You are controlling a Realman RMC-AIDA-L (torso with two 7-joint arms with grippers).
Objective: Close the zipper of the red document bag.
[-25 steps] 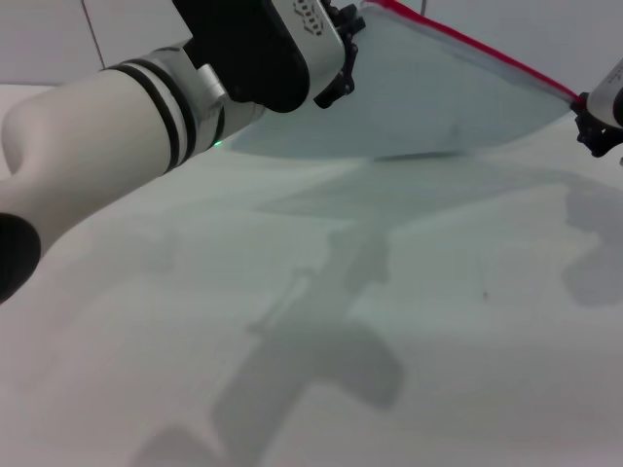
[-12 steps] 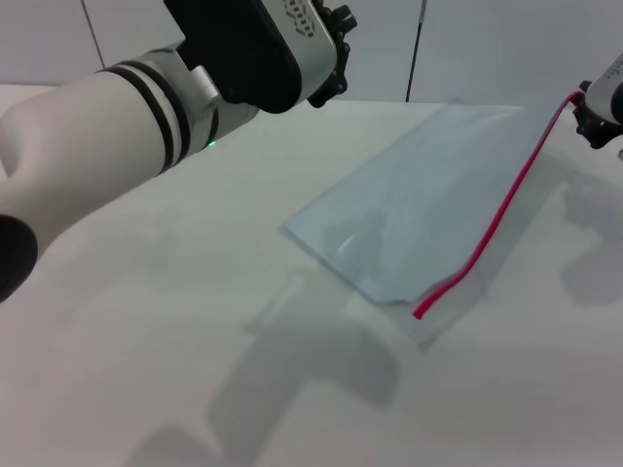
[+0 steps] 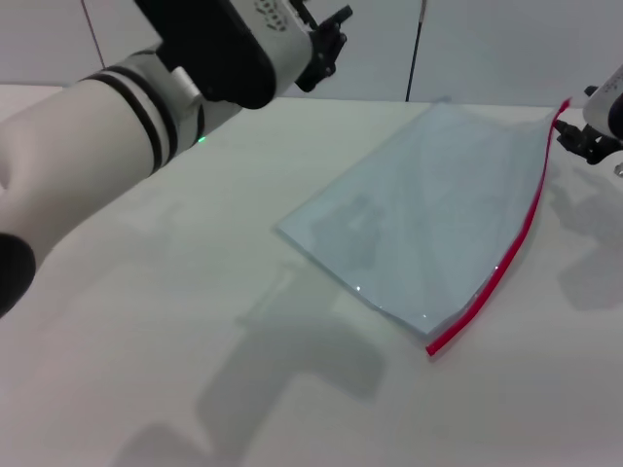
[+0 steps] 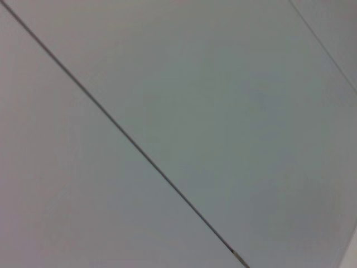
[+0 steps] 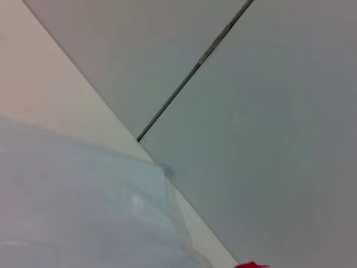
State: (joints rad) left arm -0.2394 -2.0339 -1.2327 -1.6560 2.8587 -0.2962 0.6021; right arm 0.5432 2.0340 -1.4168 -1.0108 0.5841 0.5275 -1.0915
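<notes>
The red document bag (image 3: 428, 214), a translucent pale blue-grey pouch, lies mostly on the white table, its far right corner still raised. The zipper (image 3: 514, 243) is a bright red strip along the bag's right edge, running from the far right corner to the near corner. I cannot make out its slider. My right gripper (image 3: 587, 139) sits at the right edge of the head view, just beside the zipper's far end. The right wrist view shows the bag (image 5: 83, 206) close up, with a speck of the zipper (image 5: 249, 264). My left gripper (image 3: 329, 44) hangs open and empty, high above the table, near the top middle of the head view.
My left arm (image 3: 107, 136) crosses the upper left of the head view and casts a shadow on the table (image 3: 146, 341). A grey panelled wall (image 4: 178, 134) stands behind the table's far edge.
The bag, held up in the air by both grippers a second ago, was let go by the left gripper and has dropped mostly onto the table, its far right corner still in the air. The left gripper has drawn back to the left.
</notes>
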